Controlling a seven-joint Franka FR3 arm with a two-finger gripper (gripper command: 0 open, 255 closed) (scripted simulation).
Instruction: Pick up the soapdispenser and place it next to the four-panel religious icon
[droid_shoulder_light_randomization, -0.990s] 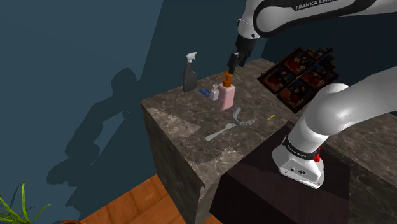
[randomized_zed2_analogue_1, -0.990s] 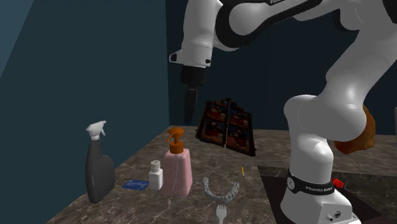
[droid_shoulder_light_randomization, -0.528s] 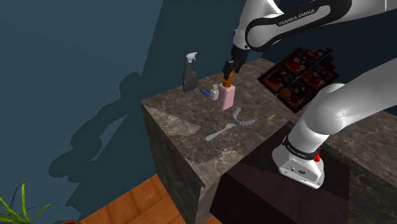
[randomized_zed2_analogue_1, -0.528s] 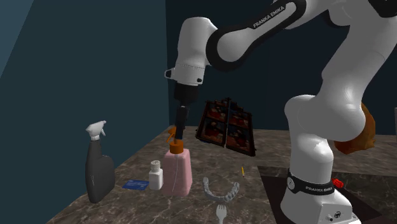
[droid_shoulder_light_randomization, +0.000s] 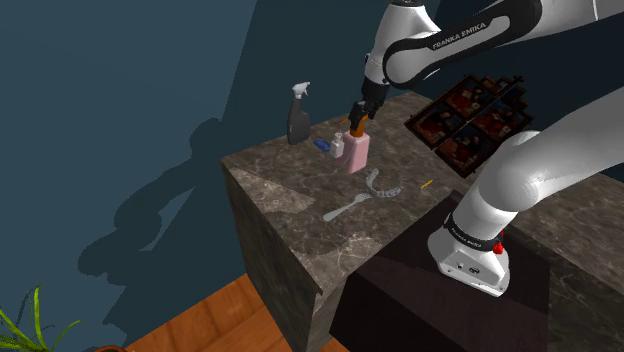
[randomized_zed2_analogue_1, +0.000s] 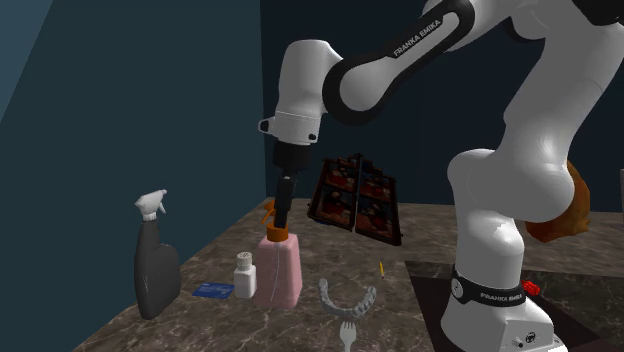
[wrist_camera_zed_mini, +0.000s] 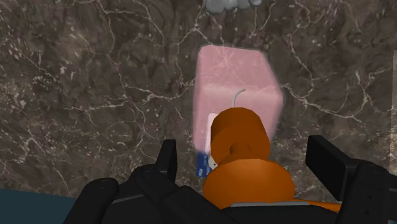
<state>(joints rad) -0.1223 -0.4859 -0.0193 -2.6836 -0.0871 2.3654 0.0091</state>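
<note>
Upright translucent pink soap dispenser with orange pump (randomized_zed2_analogue_1: 279, 270) on dark marble worktop (droid_shoulder_light_randomization: 290, 215); black end effector (wrist_camera_zed_mini: 248, 154) descends from 12 o'clock, 2 fingers spread astride the pump, untouching.

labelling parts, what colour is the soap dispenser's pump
Orange pump on a pink bottle; shows best in the wrist view.
</note>
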